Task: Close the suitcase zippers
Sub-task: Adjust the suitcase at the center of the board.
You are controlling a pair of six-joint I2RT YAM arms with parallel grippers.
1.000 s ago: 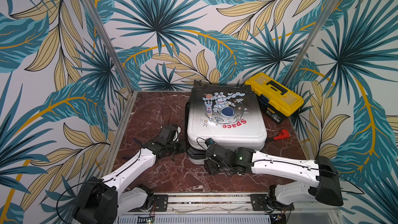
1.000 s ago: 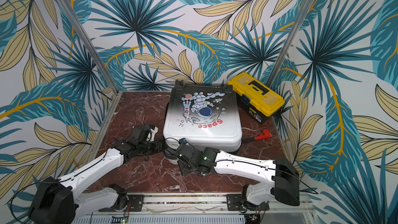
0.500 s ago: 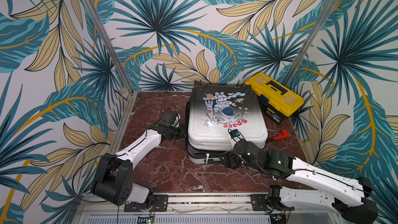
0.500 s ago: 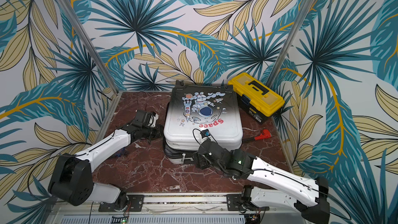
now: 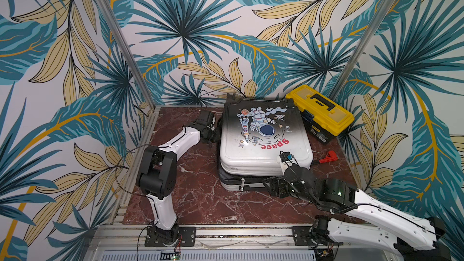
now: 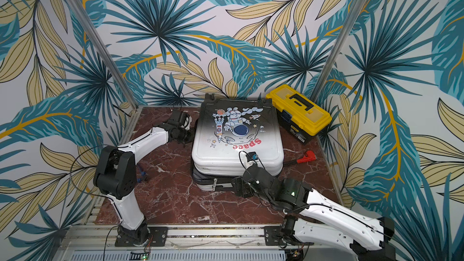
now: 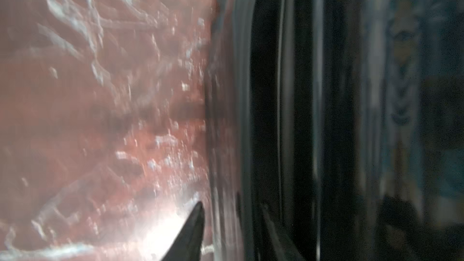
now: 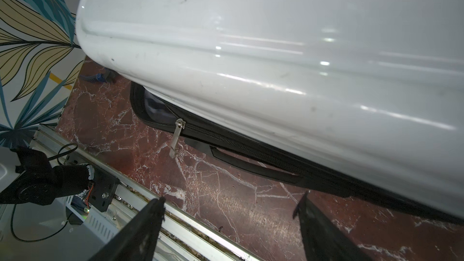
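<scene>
With the suitcase [image 5: 263, 131] lying flat near the tabletop's [image 5: 200, 197] back edge, the right gripper [image 8: 232, 197], jaws spread and empty, should pinch the pull [image 8: 177, 134] dangling from the front zippers [image 8: 226, 139] squarely, while the left gripper [image 5: 213, 136], whose jaws are apart, could steady the shell's left side.

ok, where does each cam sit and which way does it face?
Top views: high behind the robot, looking down at the suitcase, toolbox, both arms.
Left wrist: blurred, along the suitcase's dark side; both left fingertips show.
Right wrist: low, facing the front seam and zipper pull; right gripper open.
Shared: the pull shows in both top views too.
</scene>
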